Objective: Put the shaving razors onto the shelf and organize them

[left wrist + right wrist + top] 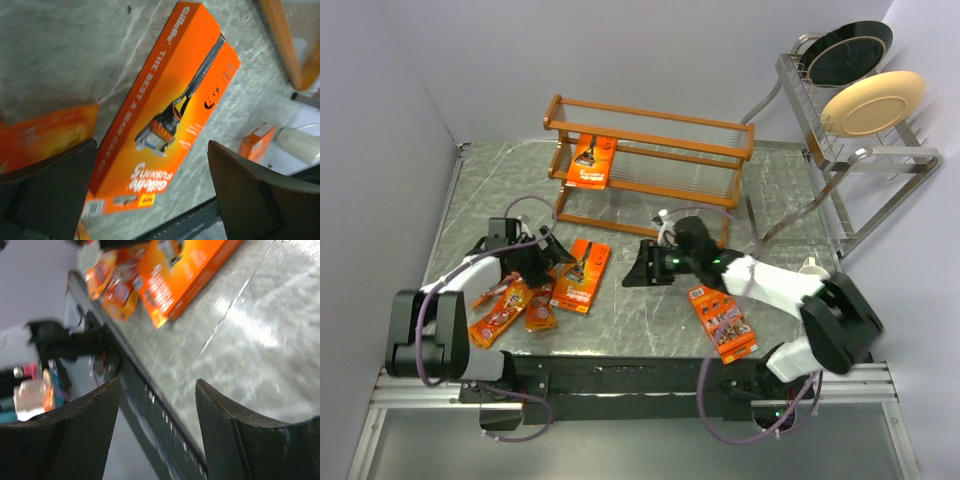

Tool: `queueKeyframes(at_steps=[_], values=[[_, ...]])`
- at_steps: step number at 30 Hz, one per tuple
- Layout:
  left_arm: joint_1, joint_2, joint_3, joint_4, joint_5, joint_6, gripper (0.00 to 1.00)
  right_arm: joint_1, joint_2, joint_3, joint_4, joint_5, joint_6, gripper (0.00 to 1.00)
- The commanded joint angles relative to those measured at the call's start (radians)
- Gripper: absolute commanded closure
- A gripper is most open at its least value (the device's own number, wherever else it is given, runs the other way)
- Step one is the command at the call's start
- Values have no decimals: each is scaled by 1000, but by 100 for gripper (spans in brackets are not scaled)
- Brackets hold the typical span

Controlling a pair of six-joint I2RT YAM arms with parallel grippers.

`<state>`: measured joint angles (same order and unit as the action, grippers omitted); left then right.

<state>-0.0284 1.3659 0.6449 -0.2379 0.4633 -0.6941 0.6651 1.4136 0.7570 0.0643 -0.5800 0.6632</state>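
You are holding the left claw wide open, empty, over a large razor pack lying on the tabletop; right claw gaping empty; second razor pack resting on the shelf.

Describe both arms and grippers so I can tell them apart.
Both match: white shells on black joints, with grey-purple cables looping along them. The left gripper and right gripper are black; their fingers are dark, flat wedges. Small green lights glow at the right wrist.
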Motion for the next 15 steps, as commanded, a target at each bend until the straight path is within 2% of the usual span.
queueKeyframes(at_steps=[1, 4, 7, 10, 13, 14, 15], values=[[-53, 83, 73, 75, -51, 79, 4, 41, 203, 94, 201, 176, 226, 32], [-59, 108, 87, 69, -66, 84, 7, 73, 293, 159, 267, 203, 276, 33], [-65, 114, 84, 72, -69, 90, 9, 128, 367, 249, 236, 279, 283, 33], [-65, 119, 61, 68, -43, 91, 15, 168, 456, 297, 242, 292, 397, 34], [-68, 108, 16, 71, -3, 77, 23, 195, 543, 386, 156, 302, 426, 39], [-68, 107, 4, 78, 9, 71, 26, 197, 557, 396, 69, 328, 468, 41], [-68, 96, -8, 87, 20, 53, 28, 197, 565, 378, 59, 325, 492, 44]])
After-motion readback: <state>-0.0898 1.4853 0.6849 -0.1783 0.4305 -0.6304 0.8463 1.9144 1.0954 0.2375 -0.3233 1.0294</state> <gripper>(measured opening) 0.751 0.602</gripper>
